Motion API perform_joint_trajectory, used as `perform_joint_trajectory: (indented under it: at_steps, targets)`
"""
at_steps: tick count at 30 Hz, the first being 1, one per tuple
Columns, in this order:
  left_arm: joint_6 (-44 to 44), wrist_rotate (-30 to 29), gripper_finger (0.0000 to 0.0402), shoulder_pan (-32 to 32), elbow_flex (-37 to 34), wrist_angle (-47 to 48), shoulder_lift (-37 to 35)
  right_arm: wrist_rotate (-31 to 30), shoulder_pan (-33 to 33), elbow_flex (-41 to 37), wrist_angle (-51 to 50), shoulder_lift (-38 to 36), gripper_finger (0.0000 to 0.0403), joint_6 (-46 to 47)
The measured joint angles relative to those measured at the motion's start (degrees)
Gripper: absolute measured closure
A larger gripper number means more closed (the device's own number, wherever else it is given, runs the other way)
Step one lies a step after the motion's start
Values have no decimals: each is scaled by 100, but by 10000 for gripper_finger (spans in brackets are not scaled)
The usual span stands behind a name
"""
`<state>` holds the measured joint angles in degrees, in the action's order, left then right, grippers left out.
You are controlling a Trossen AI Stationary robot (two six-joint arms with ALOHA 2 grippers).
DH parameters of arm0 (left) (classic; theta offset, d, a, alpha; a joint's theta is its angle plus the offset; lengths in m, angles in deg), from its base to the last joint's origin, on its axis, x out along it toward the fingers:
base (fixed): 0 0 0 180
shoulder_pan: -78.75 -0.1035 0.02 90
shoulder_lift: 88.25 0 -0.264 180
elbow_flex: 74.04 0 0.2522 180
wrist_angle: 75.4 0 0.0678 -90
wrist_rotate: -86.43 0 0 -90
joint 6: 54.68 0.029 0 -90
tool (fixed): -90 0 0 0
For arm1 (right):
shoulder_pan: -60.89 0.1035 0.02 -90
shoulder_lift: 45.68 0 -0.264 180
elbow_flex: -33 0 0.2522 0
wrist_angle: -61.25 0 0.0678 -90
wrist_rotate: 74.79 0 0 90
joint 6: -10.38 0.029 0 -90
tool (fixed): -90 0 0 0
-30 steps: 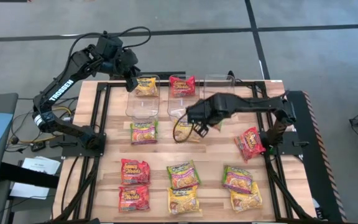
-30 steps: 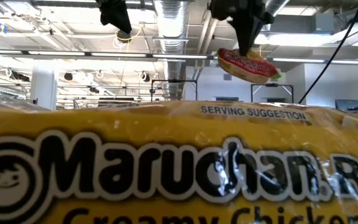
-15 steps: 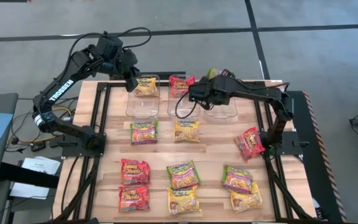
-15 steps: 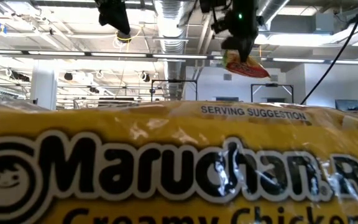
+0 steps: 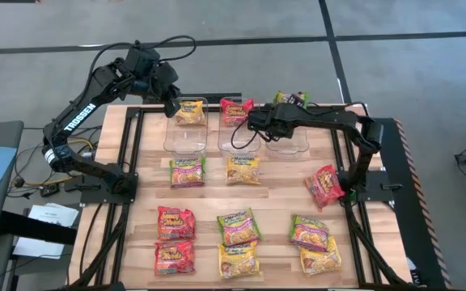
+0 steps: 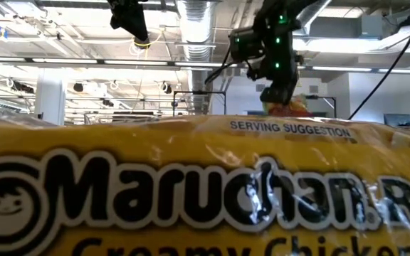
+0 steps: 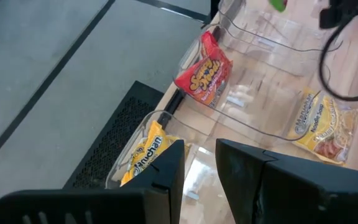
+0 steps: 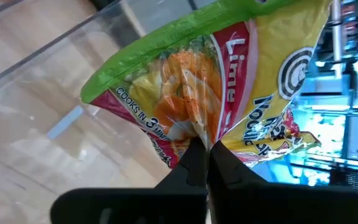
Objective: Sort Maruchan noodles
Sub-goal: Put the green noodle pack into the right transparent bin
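Wooden slatted tabletop [image 5: 273, 194] carries crinkly plastic ramen packets; the low view is filled by a yellow one [image 6: 191, 192] reading "Maruchan", "SERVING SUGGESTION". Right gripper [image 8: 205, 163], reaching over the rightmost clear plastic bin [image 5: 290, 139], is clamped on a green-edged packet [image 8: 229, 81] marked "Lime", "COOKS IN 3". Left gripper [image 7: 199, 163], fingers slightly apart and empty, hangs above the leftmost bin [image 5: 183, 136] holding a yellow packet [image 5: 190, 111].

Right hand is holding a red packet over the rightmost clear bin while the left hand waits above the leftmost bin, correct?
Not quite: the packet pinched in the right hand is green-edged, a lime flavour, not red, as the right wrist view shows. The rest stands: it hangs over the rightmost clear bin, and the left hand waits above the leftmost bin.
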<state>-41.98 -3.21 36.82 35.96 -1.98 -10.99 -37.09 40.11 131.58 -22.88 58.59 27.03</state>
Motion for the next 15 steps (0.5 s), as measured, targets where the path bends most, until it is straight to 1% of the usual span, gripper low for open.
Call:
perform_joint_trajectory:
  at_steps: [6,9,15]
  targets:
    - [-92,-1,321,0,0,0,0,235,-236,-433,857,3,398,-266]
    - [-188,1,321,1,0,0,0,319,-352,-656,1356,0,397,-546]
    - [-298,-35,321,2,0,0,0,607,-570,-929,1838,1,397,-951]
